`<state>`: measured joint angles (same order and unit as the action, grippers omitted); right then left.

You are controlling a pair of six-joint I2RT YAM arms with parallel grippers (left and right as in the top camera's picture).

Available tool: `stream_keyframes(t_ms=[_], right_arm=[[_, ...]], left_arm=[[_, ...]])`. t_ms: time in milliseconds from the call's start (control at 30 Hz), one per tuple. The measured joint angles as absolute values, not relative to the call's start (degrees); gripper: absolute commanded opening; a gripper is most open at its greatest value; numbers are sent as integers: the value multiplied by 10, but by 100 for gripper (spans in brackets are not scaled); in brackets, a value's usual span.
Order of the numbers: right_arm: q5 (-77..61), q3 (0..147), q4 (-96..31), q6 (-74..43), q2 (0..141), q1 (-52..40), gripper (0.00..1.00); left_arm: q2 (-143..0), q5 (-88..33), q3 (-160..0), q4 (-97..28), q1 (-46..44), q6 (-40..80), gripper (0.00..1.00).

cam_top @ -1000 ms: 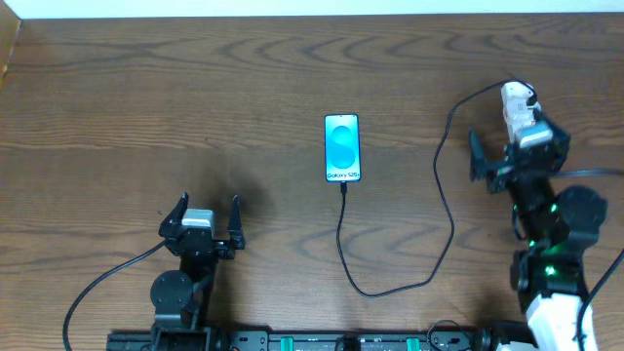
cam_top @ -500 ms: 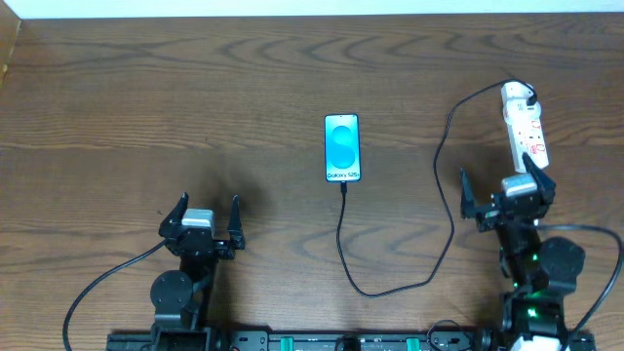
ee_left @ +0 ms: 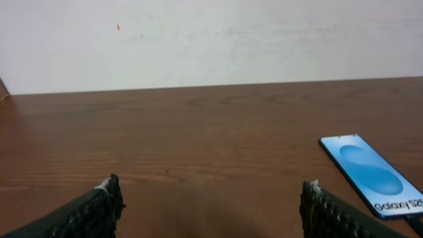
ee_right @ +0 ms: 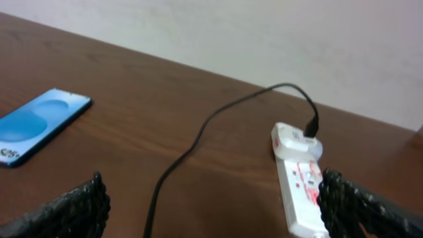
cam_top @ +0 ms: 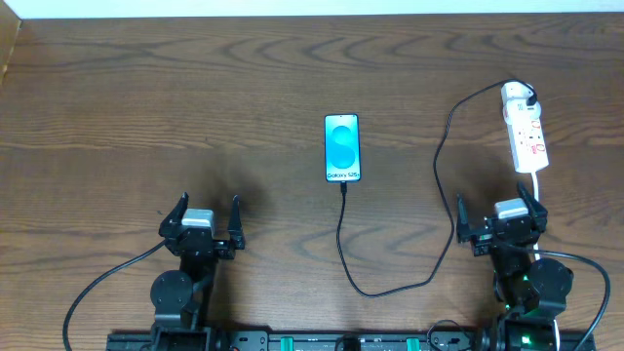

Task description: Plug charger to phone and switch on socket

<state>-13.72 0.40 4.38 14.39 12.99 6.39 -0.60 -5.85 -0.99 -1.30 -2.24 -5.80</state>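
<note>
The phone (cam_top: 342, 147) lies flat mid-table with its blue screen up; it also shows in the left wrist view (ee_left: 373, 174) and the right wrist view (ee_right: 39, 125). The black charger cable (cam_top: 444, 185) runs from the phone's near end, loops toward me and rises to its plug on the far end of the white socket strip (cam_top: 526, 132), seen in the right wrist view (ee_right: 301, 182) too. My left gripper (cam_top: 202, 216) is open and empty at the near left. My right gripper (cam_top: 499, 221) is open and empty, just in front of the strip.
The strip's white cord (cam_top: 538, 185) runs toward my right arm. A white wall (ee_left: 211, 39) stands behind the table's far edge.
My right gripper has drawn back from over the socket strip toward the near edge, uncovering the strip. The left arm, phone and cable have not moved.
</note>
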Motion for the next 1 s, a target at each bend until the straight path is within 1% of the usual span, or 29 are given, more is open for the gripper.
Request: stream_keyframes(t_ms=[167, 367, 533, 1000], right_arm=[[-126, 4, -30, 146, 81, 64, 99], [-113, 4, -32, 143, 38, 64, 99], [-71, 4, -36, 108, 10, 52, 99], [46, 4, -36, 26, 7, -13, 99]], left_arm=[[-6, -58, -10, -13, -22, -58, 87], [-6, -58, -10, -13, -22, -58, 87], [-6, -58, -10, -13, -22, -58, 87], [-6, -58, -10, -13, -22, -58, 87]])
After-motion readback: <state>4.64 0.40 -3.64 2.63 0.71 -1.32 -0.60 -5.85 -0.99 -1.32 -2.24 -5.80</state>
